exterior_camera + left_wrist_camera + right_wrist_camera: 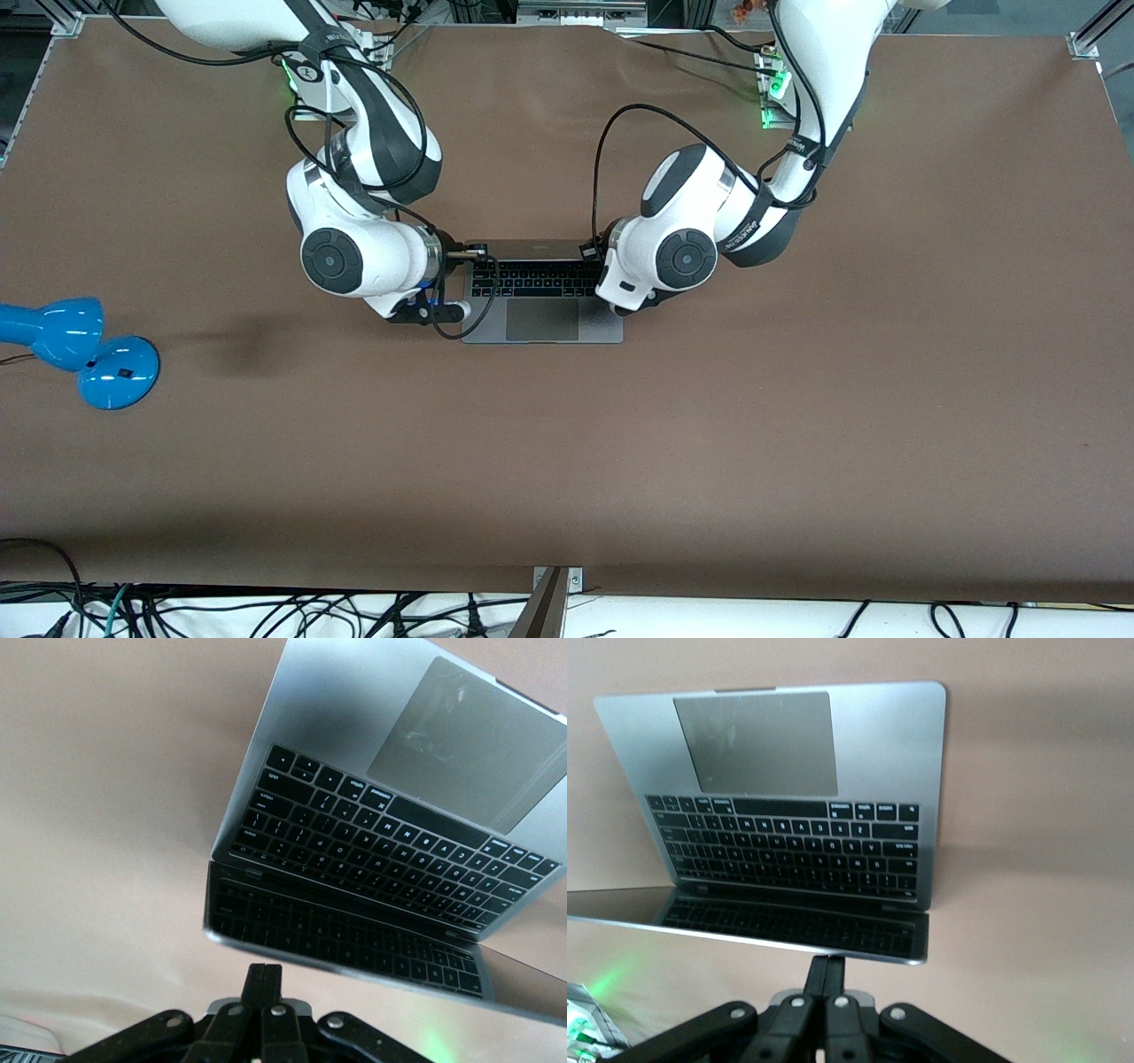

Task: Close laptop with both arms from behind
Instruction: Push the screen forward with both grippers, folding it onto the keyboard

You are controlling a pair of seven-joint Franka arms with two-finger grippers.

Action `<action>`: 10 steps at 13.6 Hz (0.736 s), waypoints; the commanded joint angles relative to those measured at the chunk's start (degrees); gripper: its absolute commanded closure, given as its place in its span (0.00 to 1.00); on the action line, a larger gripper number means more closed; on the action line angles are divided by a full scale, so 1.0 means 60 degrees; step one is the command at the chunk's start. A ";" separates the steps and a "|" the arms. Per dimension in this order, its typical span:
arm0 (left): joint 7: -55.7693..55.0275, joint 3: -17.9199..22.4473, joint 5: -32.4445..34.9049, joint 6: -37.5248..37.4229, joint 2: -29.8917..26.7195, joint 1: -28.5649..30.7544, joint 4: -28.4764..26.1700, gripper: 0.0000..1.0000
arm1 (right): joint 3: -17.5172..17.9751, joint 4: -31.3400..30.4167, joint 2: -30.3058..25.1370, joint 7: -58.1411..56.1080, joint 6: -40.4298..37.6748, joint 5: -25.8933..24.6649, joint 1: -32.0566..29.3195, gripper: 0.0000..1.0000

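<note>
The space-grey laptop (540, 321) stands open in the middle of the table, its keyboard and trackpad facing the front camera. Its lid (532, 247) leans over the keyboard, and the dark screen mirrors the keys. My right gripper (464, 255) is shut and empty at the lid's corner toward the right arm's end; in the right wrist view its fingertips (829, 966) meet the lid's top edge (744, 939) above the laptop (788, 842). My left gripper (592, 252) is shut and empty at the other corner; in the left wrist view it (264, 978) sits just short of the lid's edge (337, 970) of the laptop (399, 842).
A blue desk lamp (80, 346) lies on the brown table (709, 425) toward the right arm's end. Black cables (461, 332) hang from both wrists, and one loops beside the laptop's base. More cables run along the table's edge nearest the front camera.
</note>
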 commanded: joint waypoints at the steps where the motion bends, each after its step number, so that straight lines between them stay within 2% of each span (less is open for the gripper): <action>1: 0.0118 0.0097 0.0247 0.0166 0.0300 -0.0003 0.0334 1.00 | -0.0025 -0.0036 0.0159 -0.0213 0.0431 0.0024 0.0014 0.99; 10: 0.0118 0.0199 0.0466 0.0329 0.1061 -0.0018 0.0920 1.00 | -0.0289 -0.0021 0.0671 -0.1033 0.1149 0.0038 0.0014 0.99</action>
